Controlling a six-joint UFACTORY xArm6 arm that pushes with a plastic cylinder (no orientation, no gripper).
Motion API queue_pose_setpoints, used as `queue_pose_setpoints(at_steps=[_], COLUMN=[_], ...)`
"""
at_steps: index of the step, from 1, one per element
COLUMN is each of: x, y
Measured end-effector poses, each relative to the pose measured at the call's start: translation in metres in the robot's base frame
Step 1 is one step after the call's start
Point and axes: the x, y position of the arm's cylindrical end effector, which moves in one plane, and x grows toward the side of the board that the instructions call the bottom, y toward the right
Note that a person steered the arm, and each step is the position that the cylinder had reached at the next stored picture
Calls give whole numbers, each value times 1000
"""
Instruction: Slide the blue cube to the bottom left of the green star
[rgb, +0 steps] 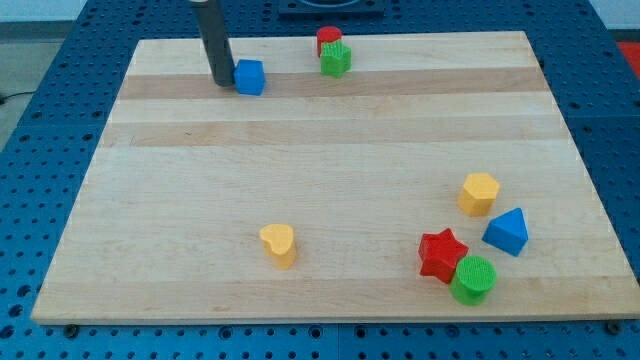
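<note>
Wooden board (330, 200), my tip (220, 81) touching blue cube's (249, 77) left, green star (336, 59) well right, no jaws.

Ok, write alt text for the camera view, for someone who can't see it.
My tip touches the left side of the blue cube near the top of a wooden board; to their right a green star sits against a red block. At lower right cluster a yellow block, blue block, red star and green cylinder; a yellow heart lies bottom centre.
</note>
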Motion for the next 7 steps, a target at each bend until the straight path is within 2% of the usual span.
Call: queue_pose_setpoints(at_steps=[2,4,5,6,7], x=[21,22,103,163,163], y=[24,81,113,181,288])
